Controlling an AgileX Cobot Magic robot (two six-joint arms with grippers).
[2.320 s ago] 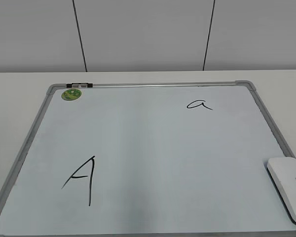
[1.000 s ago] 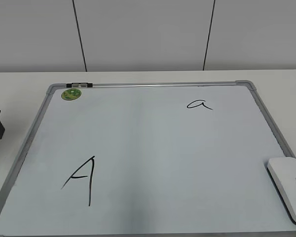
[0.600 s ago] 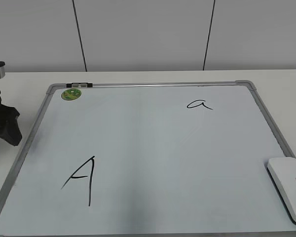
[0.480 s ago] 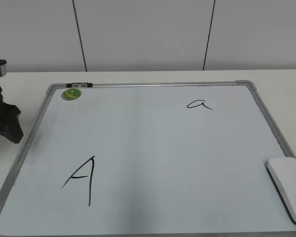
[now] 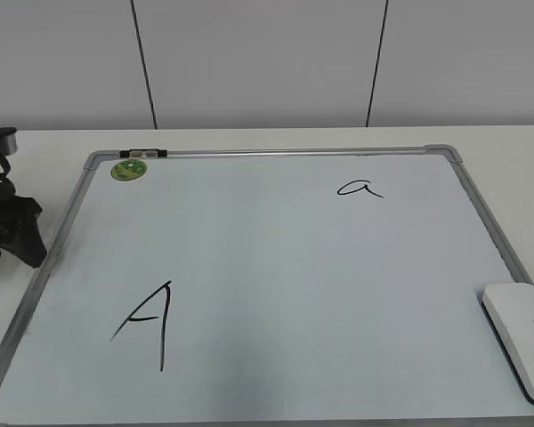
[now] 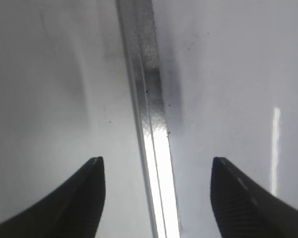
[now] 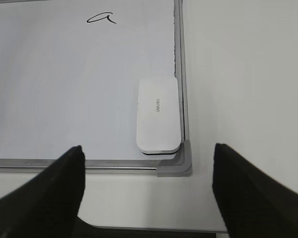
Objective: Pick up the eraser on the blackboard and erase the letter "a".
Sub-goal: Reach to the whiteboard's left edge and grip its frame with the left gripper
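The white eraser [image 5: 521,341] lies in the front right corner of the blackboard [image 5: 276,285]; it also shows in the right wrist view [image 7: 158,114]. The small cursive letter "a" [image 5: 360,189] is at the board's back right, also in the right wrist view [image 7: 101,18]. My left gripper [image 5: 9,233] is open and empty, low over the board's left frame [image 6: 149,99]. My right gripper [image 7: 148,153] is open and empty, high above the table in front of the board's corner [image 7: 181,161]; it is out of the exterior view.
A large capital "A" [image 5: 147,322] is drawn at the board's front left. A round green sticker [image 5: 129,169] and a small black clip [image 5: 142,153] sit at the back left corner. The white table [image 5: 507,142] surrounds the board.
My left gripper came into view from the left edge and moved right, up to the board's left frame. The eraser, the board and the letters have not moved.
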